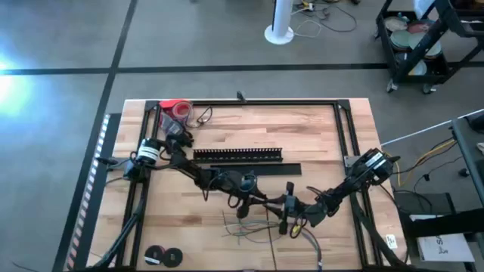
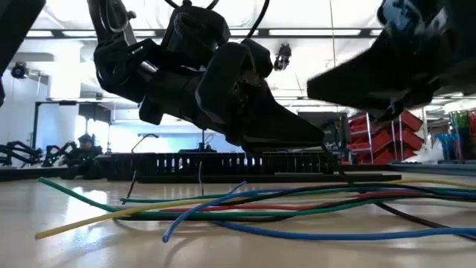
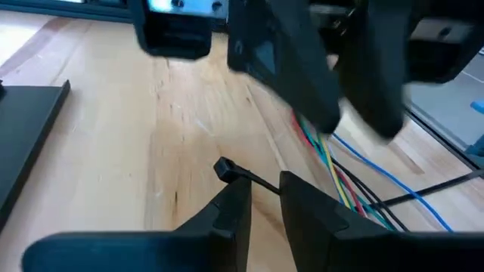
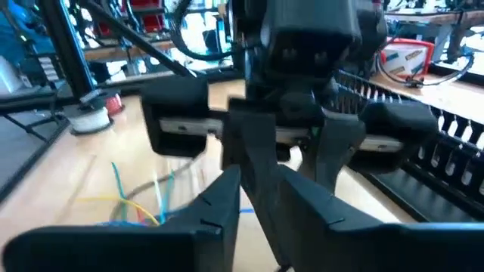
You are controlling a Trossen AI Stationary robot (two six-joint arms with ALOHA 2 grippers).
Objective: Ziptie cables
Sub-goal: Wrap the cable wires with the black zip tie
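No readable writing is seen. The cables (image 1: pixel 257 225), coloured wires in green, yellow, blue, red and black, are spread loosely on the wooden table (image 1: pixel 318 143) near its front edge. The left gripper (image 1: pixel 243 202) is closed on a black zip tie (image 3: pixel 246 176) above them. The right gripper (image 1: pixel 286 219) is positioned just beside it, fingers apart, nothing clearly grasped.

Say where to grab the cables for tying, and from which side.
Take the cables where they run side by side as one strand, next to the left gripper holding the zip tie. Come from above with the right gripper, fingers across the run; farther out they fan apart on the table.
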